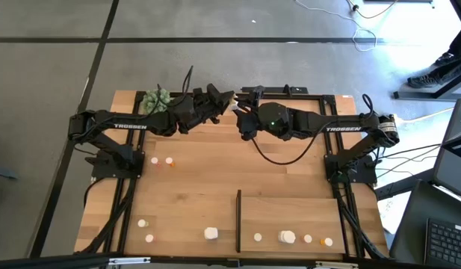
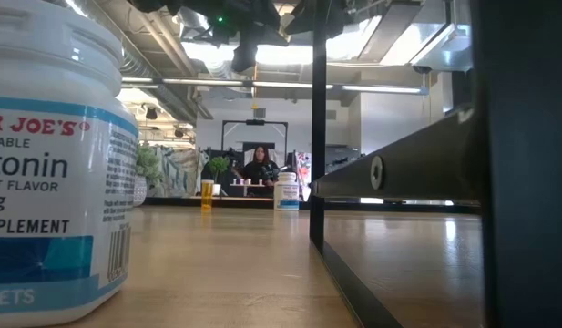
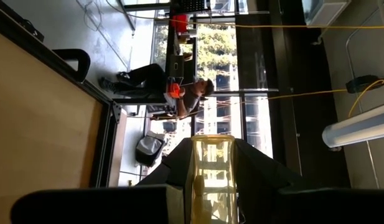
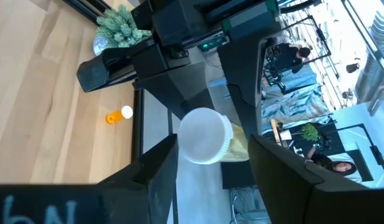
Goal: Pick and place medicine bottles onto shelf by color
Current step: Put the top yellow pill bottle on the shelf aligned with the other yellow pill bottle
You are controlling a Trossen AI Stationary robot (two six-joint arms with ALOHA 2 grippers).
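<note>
Above the table's far middle, my left gripper [image 1: 224, 101] is shut on an orange-yellow medicine bottle [image 3: 211, 171] with a white cap [image 4: 204, 135]. My right gripper [image 1: 242, 106] faces it, open. Its fingers [image 4: 159, 171] stand on either side of the cap, and a gap shows on one side. Other medicine bottles stand on the table: two orange ones with white caps at the left, and several along the near edge [image 1: 211, 234]. The shelf [image 1: 290, 213] lies at the near right, with its black strip [image 1: 238, 220] on its left side. My left gripper pinches the bottle's translucent body [image 3: 211, 186] between its two fingers. The fingers come about level from the table's left side. The bottle is lifted well clear of the table, lying roughly level with its cap end toward my right gripper.
A green spiky plant ball [image 1: 155, 99] sits at the far left corner. Black frame rails [image 1: 125, 202] run along both sides of the table. Bare wood lies in the middle [image 1: 215, 168]. In the low view a large white bottle [image 2: 53, 164] stands close by. A person [image 2: 260, 167] sits beyond the table.
</note>
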